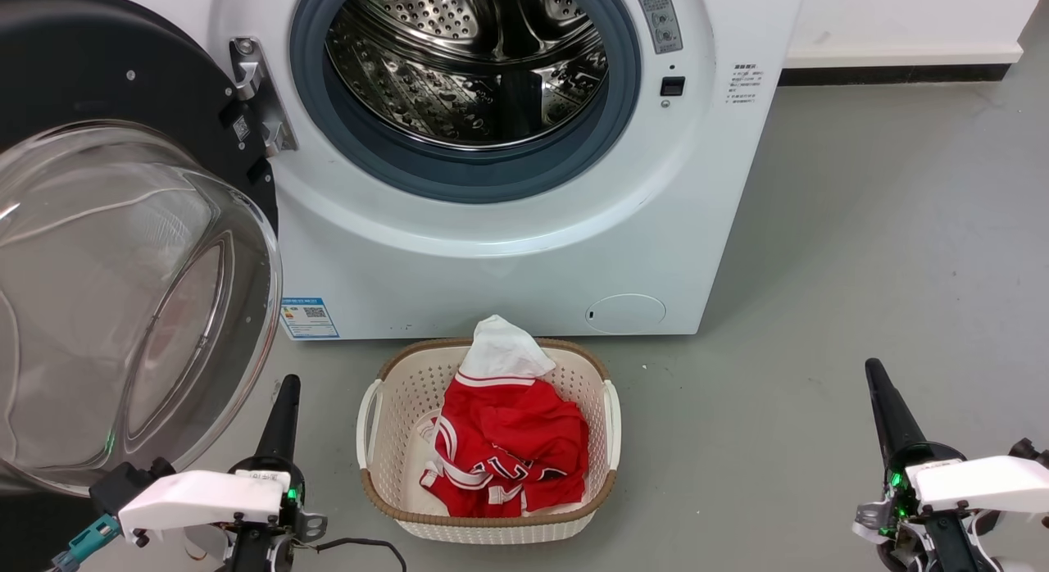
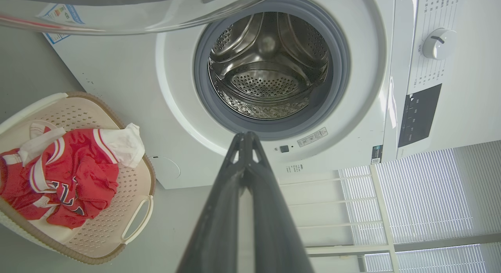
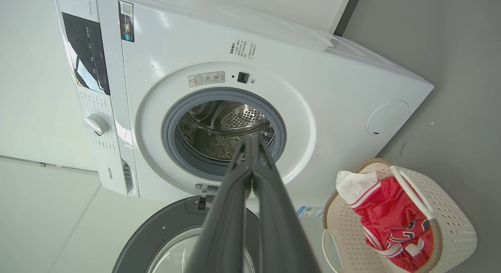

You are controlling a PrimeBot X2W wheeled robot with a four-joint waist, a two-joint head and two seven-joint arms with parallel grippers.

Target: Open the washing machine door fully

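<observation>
Door-opening looks all but finished: the washing machine door [image 1: 123,252] hangs swung wide at the left of the washing machine [image 1: 524,252], baring its drum [image 1: 467,56]. Left gripper [image 1: 288,383] and right gripper [image 1: 874,367] sit before the machine, each with fingers pressed together, holding nothing. Any swing left probably calls for a gentle push on the door's rim.

The washing machine door [image 1: 123,293] is glossy black around clear, smooth glass. The washing machine [image 1: 492,261] is smooth white, its drum [image 1: 467,64] shiny perforated steel, its gasket [image 1: 492,179] matt grey rubber. The basket [image 1: 410,392] is perforated beige plastic holding red cloth [image 1: 508,441].
</observation>
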